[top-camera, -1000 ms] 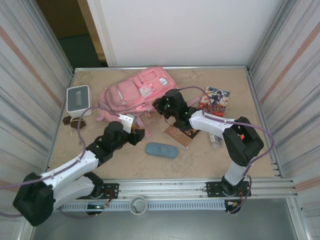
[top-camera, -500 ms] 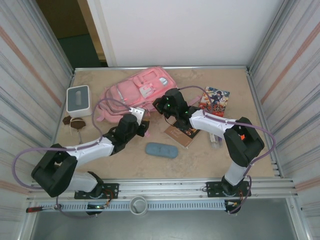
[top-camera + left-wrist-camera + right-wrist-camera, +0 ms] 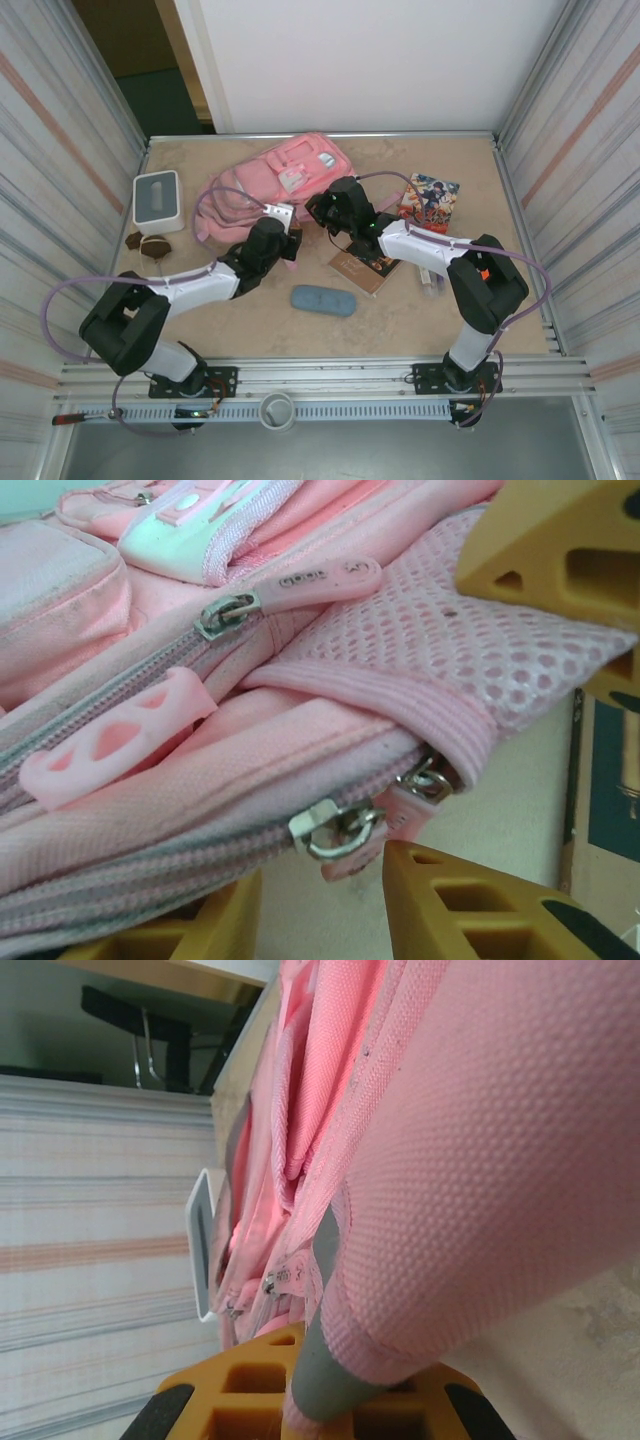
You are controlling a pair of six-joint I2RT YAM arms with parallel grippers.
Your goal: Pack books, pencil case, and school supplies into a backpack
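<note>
Right end effector (image 3: pixel 316 211) pinches backpack (image 3: pixel 258 182) fabric; left end effector (image 3: pixel 292 243) gapes at its zipper (image 3: pixel 335 830); white box (image 3: pixel 157 198) nearby

A tan, speckled flat table (image 3: pixel 400 325) fills the middle of the top view, edged by metal rails. A soft pink fabric backpack (image 3: pixel 270 180) lies at its upper centre. At upper left stands a white box with a grey top (image 3: pixel 157 198), with small dark brown lumps (image 3: pixel 150 246) just below it. A blue-grey oblong pouch (image 3: pixel 323 300) lies at lower centre. Right of centre lies a thin dark brown book (image 3: pixel 360 270). A smaller colourful comic book (image 3: pixel 430 203) lies at upper right, and a slim clear pen-like stick (image 3: pixel 433 285) below it.
</note>
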